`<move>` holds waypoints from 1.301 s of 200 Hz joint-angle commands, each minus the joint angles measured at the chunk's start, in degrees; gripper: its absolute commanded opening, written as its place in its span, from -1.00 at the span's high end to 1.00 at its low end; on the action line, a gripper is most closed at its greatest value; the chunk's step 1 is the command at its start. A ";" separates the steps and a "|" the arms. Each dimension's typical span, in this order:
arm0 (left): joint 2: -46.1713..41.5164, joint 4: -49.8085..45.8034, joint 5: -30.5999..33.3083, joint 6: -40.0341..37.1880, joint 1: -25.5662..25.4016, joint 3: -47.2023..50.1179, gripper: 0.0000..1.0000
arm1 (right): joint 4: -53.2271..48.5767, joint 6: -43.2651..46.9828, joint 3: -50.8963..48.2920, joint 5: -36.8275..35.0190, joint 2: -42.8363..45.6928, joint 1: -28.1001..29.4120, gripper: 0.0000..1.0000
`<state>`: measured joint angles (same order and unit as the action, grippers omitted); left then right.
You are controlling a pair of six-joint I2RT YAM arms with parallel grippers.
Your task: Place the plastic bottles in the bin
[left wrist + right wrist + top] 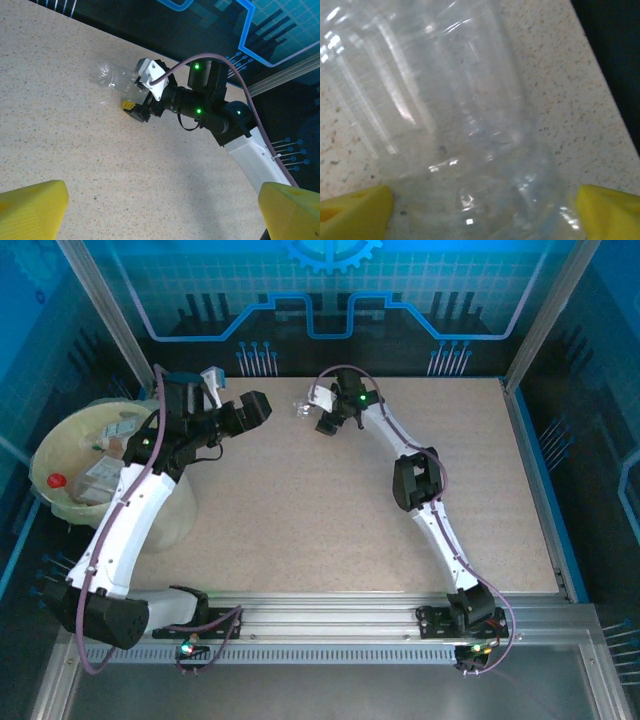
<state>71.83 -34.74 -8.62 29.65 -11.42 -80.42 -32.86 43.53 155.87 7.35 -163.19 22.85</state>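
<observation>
The left arm [125, 530] and right arm [445, 535] are white shells joined by black joint housings [412, 483], each trailed by a mauve cable [172, 70]. Green lights [198, 65] glow on the housings. The left gripper [160, 217] and right gripper [480, 215] carry bright yellow ribbed fingertips [352, 210].

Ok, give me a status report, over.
Left gripper open, beside the bin. Right gripper open, straddling the clear bottle on the table. Left arm sits between bottle and bin.

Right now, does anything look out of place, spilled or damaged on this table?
One clear plastic bottle sits on the table near its far edge, outside the bin, between the right gripper's open fingers. It looks slightly crumpled; nothing appears spilled.
</observation>
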 commanded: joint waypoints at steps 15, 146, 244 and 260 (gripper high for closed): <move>2.38 2.17 -3.05 -2.60 -0.18 2.02 -0.98 | -2.27 1.95 2.01 2.38 -2.61 1.29 -0.63; -3.04 25.29 -16.74 6.24 -3.63 18.96 -0.98 | 3.57 -39.09 -57.12 13.69 56.21 1.08 0.13; -0.09 41.10 -20.06 8.38 -8.29 19.31 -0.98 | 11.63 -60.49 -72.77 35.36 73.65 5.69 0.11; 0.29 37.98 -16.71 5.59 -9.60 18.14 -0.98 | 12.54 -60.99 -72.66 36.51 74.07 6.94 0.11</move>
<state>70.91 4.12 -28.05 38.57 -18.87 -59.53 -24.43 -14.50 83.20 37.28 -92.66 27.68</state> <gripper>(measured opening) 0.989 0.563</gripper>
